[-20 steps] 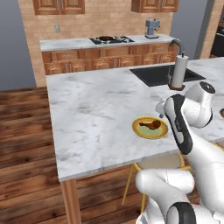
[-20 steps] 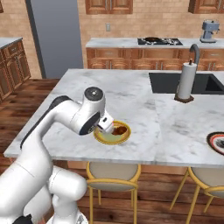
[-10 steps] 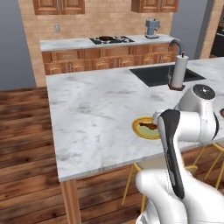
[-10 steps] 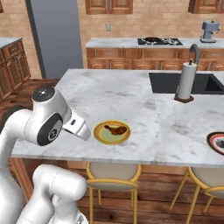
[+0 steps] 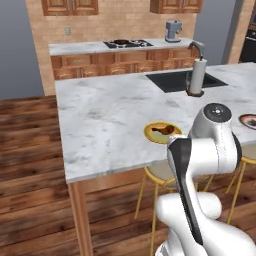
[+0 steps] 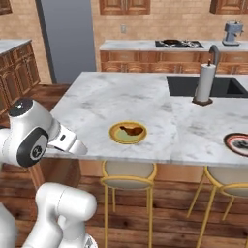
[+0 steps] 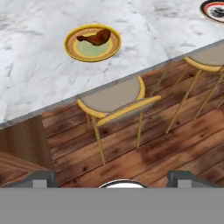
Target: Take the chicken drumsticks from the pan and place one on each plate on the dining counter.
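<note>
Already one drumstick (image 6: 132,130) is lying on the yellow plate (image 6: 116,137), so the gripper (image 7: 113,178) is hanging spread and empty, free for the next.

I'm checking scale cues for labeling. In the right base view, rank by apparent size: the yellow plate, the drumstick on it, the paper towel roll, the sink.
1. sink
2. paper towel roll
3. yellow plate
4. drumstick

The roll and plate look close in area, so that pair is uncertain.

1. white-grey veined marble dining counter top (image 5: 110,115): smooth, polished
2. brown plank wood floor (image 7: 175,144): grainy, semi-gloss
3. small reddish-brown chicken drumstick (image 7: 97,37): glossy
4. yellow metal-framed stool (image 7: 116,103): matt beige seat
</note>
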